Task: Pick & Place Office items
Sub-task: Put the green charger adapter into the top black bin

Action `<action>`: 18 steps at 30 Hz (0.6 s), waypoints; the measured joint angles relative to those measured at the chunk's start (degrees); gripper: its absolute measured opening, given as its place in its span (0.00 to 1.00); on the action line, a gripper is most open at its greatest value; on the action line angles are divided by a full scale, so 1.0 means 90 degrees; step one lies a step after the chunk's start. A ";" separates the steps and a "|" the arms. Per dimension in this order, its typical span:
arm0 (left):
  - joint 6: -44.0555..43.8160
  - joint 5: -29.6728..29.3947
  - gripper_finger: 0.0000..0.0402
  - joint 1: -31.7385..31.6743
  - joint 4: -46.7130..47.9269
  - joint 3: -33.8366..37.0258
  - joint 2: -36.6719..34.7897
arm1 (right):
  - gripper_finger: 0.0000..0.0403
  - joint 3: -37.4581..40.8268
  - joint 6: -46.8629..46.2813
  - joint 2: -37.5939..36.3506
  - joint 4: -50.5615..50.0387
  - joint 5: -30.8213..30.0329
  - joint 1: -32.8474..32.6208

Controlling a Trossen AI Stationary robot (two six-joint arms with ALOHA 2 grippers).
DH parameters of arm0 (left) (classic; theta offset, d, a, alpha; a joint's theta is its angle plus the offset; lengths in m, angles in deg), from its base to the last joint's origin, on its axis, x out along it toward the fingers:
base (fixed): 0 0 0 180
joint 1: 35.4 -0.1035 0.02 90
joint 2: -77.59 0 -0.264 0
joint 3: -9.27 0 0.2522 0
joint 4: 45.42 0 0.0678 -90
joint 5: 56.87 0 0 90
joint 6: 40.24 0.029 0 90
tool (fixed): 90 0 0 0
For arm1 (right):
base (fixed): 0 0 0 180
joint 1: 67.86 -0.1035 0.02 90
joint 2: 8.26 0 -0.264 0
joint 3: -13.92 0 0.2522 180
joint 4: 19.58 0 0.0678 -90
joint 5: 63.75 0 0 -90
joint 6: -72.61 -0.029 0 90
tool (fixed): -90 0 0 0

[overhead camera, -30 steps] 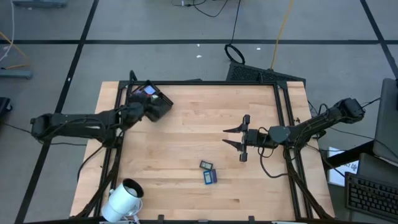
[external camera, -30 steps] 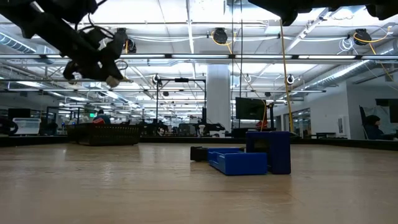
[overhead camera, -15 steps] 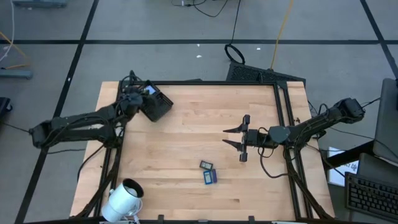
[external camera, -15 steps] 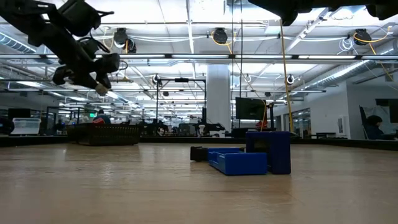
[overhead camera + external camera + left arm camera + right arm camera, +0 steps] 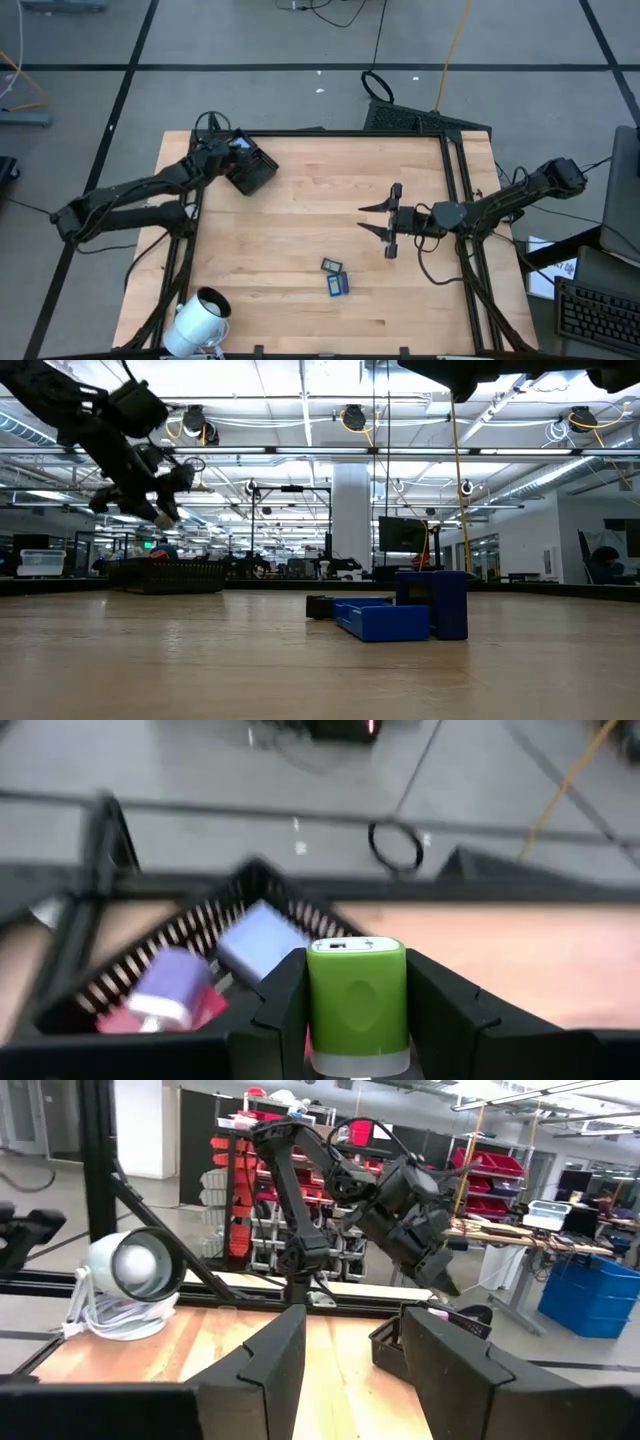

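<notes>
My left gripper [image 5: 212, 160] hangs over the table's far left corner, at the near-left side of the black compartmented tray [image 5: 250, 166], and is shut on a green-and-white item [image 5: 355, 1005]. The tray [image 5: 250, 910] holds two pale violet-blue items [image 5: 262, 938] and a red one [image 5: 140, 1015]. A small dark item [image 5: 332, 265] and a blue item [image 5: 338, 284] lie flat on the wood near the table's middle. In the low view the blue items [image 5: 385, 618] rest on the tabletop. My right gripper [image 5: 365, 219] waits open, right of centre, above the table. My left gripper pinches the green-and-white item by its two side faces [image 5: 318, 1010] between both fingers. The green face with its white top edge [image 5: 355, 948] is turned toward the wrist camera. The fingers slant downward from the table's left. The item is lifted clear, in the air near the tray.
A large white cylinder [image 5: 202, 312] lies at the table's near left corner, and also shows in the right wrist view, the cylinder [image 5: 135, 1270]. A black frame rail [image 5: 455, 180] runs along the table's sides. Bare wood [image 5: 300, 215] spreads between tray and loose items.
My left gripper has swung toward the table's far left corner, from beside the tray's near side to its left end, and has dipped slightly lower in the low view. The tray, the loose items and my right arm have stayed put.
</notes>
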 joint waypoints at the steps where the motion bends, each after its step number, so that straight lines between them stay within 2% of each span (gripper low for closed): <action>1: 0.0002 0.0159 0.33 -0.0065 0.0005 0.0000 0.0148 | 0.38 0.0000 0.0000 0.0002 0.0000 -0.0002 0.0020; 10: -0.0130 -0.0104 0.33 -0.0416 -0.0516 0.0000 0.1255 | 0.38 0.0000 -0.0066 0.0002 -0.0023 0.0013 0.0085; 18: -0.0139 -0.0112 0.40 -0.0513 -0.1009 0.0000 0.1651 | 0.38 0.0000 -0.0108 0.0001 -0.0039 0.0015 0.0085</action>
